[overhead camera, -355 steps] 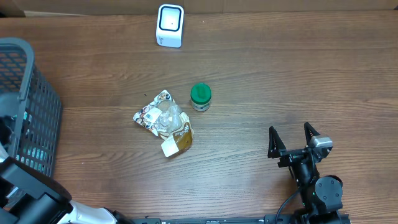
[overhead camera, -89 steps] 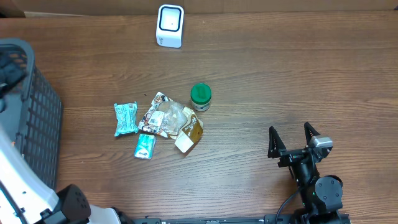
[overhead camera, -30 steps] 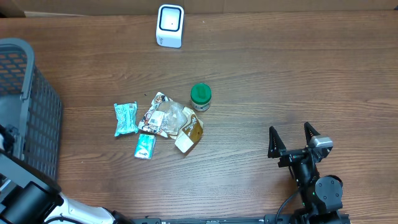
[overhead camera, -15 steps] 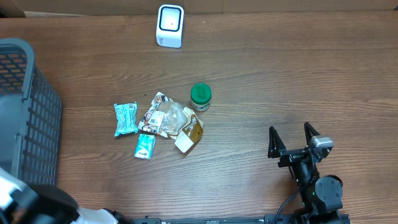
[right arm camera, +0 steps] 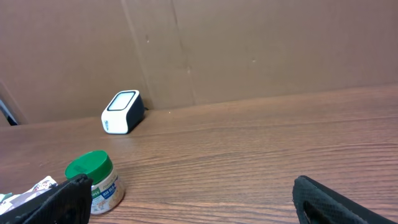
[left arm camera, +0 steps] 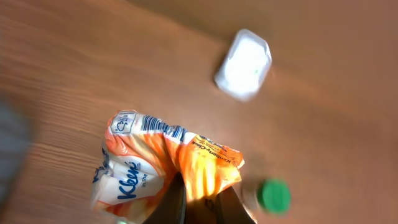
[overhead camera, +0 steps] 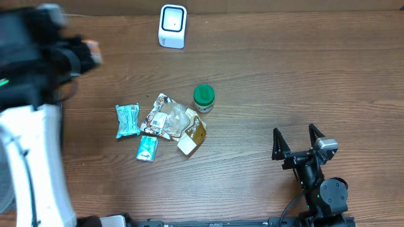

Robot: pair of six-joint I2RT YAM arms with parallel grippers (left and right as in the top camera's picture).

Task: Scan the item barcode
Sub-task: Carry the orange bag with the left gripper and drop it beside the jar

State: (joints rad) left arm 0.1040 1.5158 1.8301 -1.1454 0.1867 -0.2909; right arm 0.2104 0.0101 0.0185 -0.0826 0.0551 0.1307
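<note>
Half a second ago the left arm was only a blur at the lower left corner of the overhead view; now it has swung up into the upper left, and the left gripper (overhead camera: 81,54) carries a small orange item, smeared by motion, well to the left of the white barcode scanner (overhead camera: 172,26) at the top centre. The green-lidded jar (overhead camera: 203,98) and the heap of packets (overhead camera: 165,121) beside it lie as before at mid-frame, and the right gripper (overhead camera: 295,144) sits at the lower right with its jaws spread and nothing between them. In the left wrist view the item proves to be an orange Kleenex tissue pack (left arm camera: 163,163), a soft, crumpled wrapper pinched shut at its lower edge by the left gripper (left arm camera: 198,198); a band of dark stripes near its top edge may be the barcode, though blur leaves that unsure. The barcode scanner (left arm camera: 244,64) shows at the upper right, apart from the pack. In the right wrist view the barcode scanner (right arm camera: 123,112) stands at the left against the cardboard wall, with the green-lidded jar (right arm camera: 94,174) in front. The step in hand looks like carrying the pack to the scanner; next it likely needs the striped face turned toward the scanner window and held steady.
</note>
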